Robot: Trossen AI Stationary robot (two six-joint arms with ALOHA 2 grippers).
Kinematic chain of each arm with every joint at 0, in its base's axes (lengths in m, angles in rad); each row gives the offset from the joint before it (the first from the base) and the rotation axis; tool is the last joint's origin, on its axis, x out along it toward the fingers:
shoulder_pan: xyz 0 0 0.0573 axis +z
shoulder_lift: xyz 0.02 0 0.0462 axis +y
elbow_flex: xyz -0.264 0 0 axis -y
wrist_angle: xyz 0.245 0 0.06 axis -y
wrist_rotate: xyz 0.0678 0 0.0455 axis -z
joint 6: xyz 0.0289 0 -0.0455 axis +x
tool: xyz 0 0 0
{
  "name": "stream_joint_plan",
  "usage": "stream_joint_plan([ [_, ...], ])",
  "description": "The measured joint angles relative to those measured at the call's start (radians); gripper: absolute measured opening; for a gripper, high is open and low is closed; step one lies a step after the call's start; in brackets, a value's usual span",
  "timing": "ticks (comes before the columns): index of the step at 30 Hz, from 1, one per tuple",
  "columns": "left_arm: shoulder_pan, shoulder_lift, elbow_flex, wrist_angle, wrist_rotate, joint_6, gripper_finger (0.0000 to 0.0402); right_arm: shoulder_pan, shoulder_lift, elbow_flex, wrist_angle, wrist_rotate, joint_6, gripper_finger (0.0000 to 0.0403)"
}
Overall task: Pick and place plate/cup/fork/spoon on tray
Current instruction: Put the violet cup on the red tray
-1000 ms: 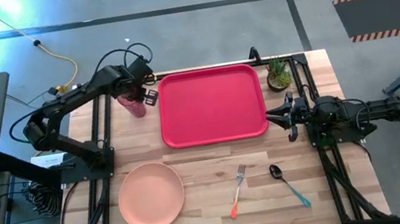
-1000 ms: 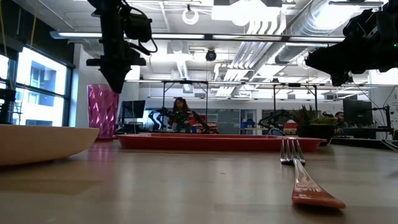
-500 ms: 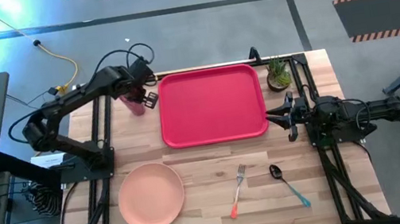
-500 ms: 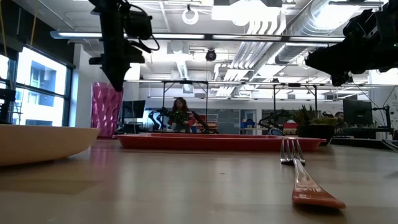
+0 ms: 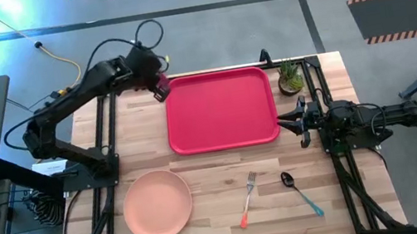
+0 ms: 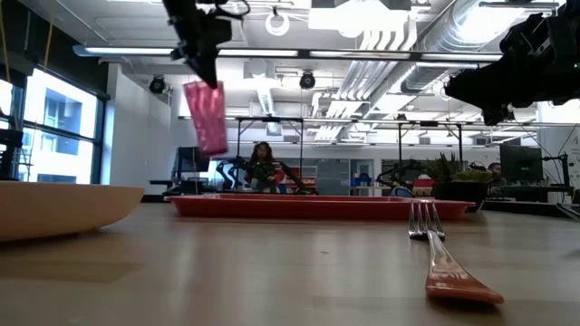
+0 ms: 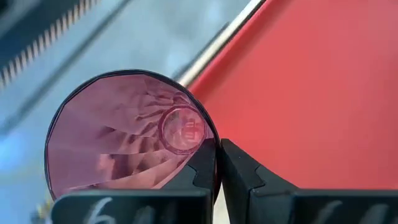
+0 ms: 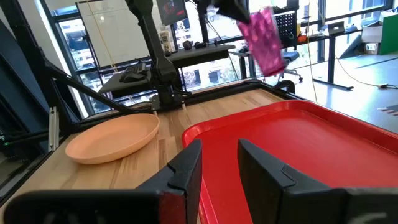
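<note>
My left gripper [image 5: 153, 74] is shut on the dark-pink ribbed cup [image 6: 207, 117], which hangs in the air at the red tray's [image 5: 220, 108] far left corner; the cup also shows in the left wrist view [image 7: 127, 137] and the right wrist view [image 8: 263, 31]. The salmon-pink plate [image 5: 157, 205] lies on the table near the front left. The fork [image 5: 247, 199] with the orange-red handle and the spoon [image 5: 300, 192] with the light-blue handle lie near the front right. My right gripper [image 5: 291, 121] is open and empty at the tray's right edge. My left gripper pinches the cup's rim wall [image 7: 213, 151], one finger [image 7: 198, 169] inside the cup and one finger [image 7: 241, 174] outside. It comes from above. The cup hangs below the fingers, tilted, lifted clear of the table [image 6: 207, 117].
A small green potted plant [image 5: 289, 76] stands at the far right corner beside the tray. The tray's red floor [image 8: 292, 149] is bare. Bare wood lies between the tray and the cutlery. People and desks show in the room beyond the table.
My left gripper has taken the cup by its rim and gone up and toward the tray's far left corner. The cup, which stood upright on the table left of the tray, now hangs tilted and lifted clear.
</note>
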Motion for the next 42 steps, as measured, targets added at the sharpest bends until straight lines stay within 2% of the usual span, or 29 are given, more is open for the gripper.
stream_joint_plan([
  [8, -0.029, 0.005, 0.024, 0.129, 0.077, 0.35, 0.0004, 0.0, 0.0, 0.0, 0.0, 0.0, 0.0, 0.0094],
  [11, -0.035, 0.029, 0.024, 0.127, 0.086, 0.409, 0.0004, 0.0, 0.0, 0.0, 0.0, 0.002, 0.0, 0.0094],
  [20, -0.037, 0.15, 0.024, 0.073, 0.115, 0.412, 0.0004, 0.0, 0.0, 0.0, 0.001, 0.015, 0.001, 0.0094],
  [24, -0.04, 0.196, 0.024, 0.063, 0.186, 0.396, 0.0004, 0.0, 0.0, 0.0, 0.002, 0.015, 0.0, 0.0094],
  [39, -0.005, 0.278, 0.024, 0.061, 0.185, 0.388, 0.0004, 0.0, 0.0, 0.0, 0.002, 0.015, 0.0, 0.0094],
  [42, 0.007, 0.29, 0.024, 0.058, 0.217, 0.385, 0.0004, 0.0, 0.0, 0.0, 0.002, 0.015, 0.0, 0.0094],
])
